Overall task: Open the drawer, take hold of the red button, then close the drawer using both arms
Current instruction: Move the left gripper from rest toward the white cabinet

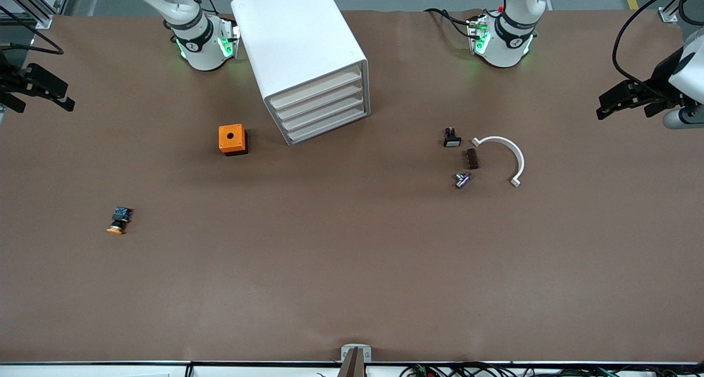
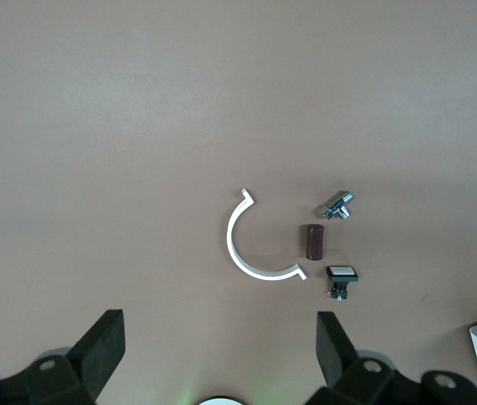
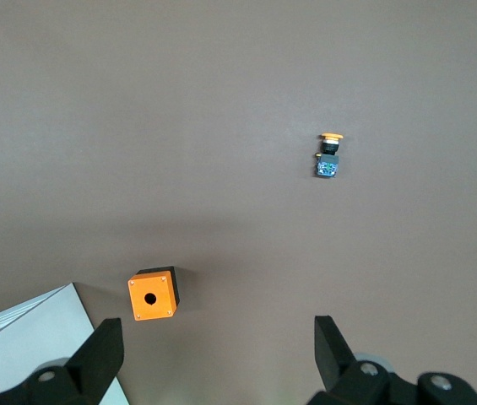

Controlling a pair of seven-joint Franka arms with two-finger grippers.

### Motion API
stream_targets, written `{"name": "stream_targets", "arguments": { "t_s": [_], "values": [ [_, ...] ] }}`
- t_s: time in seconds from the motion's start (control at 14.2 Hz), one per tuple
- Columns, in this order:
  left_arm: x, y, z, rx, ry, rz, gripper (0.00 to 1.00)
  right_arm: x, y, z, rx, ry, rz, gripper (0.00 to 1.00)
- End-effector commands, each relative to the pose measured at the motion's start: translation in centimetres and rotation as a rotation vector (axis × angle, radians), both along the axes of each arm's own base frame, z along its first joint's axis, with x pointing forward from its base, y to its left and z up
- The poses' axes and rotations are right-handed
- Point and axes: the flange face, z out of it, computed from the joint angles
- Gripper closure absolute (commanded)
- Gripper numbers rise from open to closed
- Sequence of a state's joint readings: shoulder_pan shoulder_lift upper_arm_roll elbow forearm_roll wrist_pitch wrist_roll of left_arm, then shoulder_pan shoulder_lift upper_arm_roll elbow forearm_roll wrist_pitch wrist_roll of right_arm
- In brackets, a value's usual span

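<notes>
Nearest to me lies the yellow-capped button point(image 1: 117, 222) point(image 3: 329, 156), on its side toward the right arm's end of the brown table point(image 1: 352, 267).

By size, the white cabinet point(image 1: 300, 41) comes first. It stands between the two arm bases, set at an angle. Its four cream drawers point(image 1: 322, 104) are all pushed in flush, and I cannot see inside any of them.

Both arms wait. The left gripper point(image 1: 601, 107) point(image 2: 221, 333) hangs over the left arm's end of the table, fingers spread wide with nothing between them. The right gripper point(image 1: 47, 104) point(image 3: 219, 337) hangs over the right arm's end, also released and empty.

A white arc point(image 1: 509, 151) point(image 2: 246, 245) lies flat toward the left arm's end. The orange box point(image 1: 232, 139) point(image 3: 152, 295), with a hole in its top, sits beside the cabinet on the right arm's side.

Just beside the arc are three small parts. A brown block point(image 1: 472, 158) point(image 2: 314, 241) lies between the other two. A black switch point(image 1: 452, 139) point(image 2: 340, 277) with a white face is farther from me, and a metal fitting point(image 1: 462, 179) point(image 2: 338, 205) is nearer.
</notes>
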State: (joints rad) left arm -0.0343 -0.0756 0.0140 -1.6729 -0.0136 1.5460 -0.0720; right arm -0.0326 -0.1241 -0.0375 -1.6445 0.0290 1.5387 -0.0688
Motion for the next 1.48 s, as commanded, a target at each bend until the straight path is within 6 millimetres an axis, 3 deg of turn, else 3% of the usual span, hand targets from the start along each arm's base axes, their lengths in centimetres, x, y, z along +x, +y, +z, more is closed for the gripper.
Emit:
{"name": "stream_targets", "arguments": {
  "t_s": [0.0, 0.49, 0.7, 0.98, 1.41],
  "values": [
    [0.1, 0.1, 0.3, 0.012, 0.011, -0.017, 0.0, -0.5, -0.3, 0.3, -0.005, -0.006, 0.007, 0.0],
    [0.2, 0.5, 0.5, 0.004, 0.008, -0.004, 0.0, -0.4, -0.3, 0.3, -0.005, -0.009, 0.007, 0.0],
    [0.7, 0.2, -1.3, 0.006, 0.062, -0.003, 0.0, -0.4, -0.2, 0.3, -0.005, -0.009, 0.009, 0.0],
    [3.4, 0.3, -6.0, 0.009, 0.143, 0.017, 0.0, -0.6, -0.4, 0.3, -0.02, -0.002, 0.007, 0.0],
    [8.4, -1.1, -18.6, 0.037, 0.258, 0.109, 0.0, -0.6, -0.5, 0.3, -0.021, -0.001, 0.02, 0.0]
  ]
}}
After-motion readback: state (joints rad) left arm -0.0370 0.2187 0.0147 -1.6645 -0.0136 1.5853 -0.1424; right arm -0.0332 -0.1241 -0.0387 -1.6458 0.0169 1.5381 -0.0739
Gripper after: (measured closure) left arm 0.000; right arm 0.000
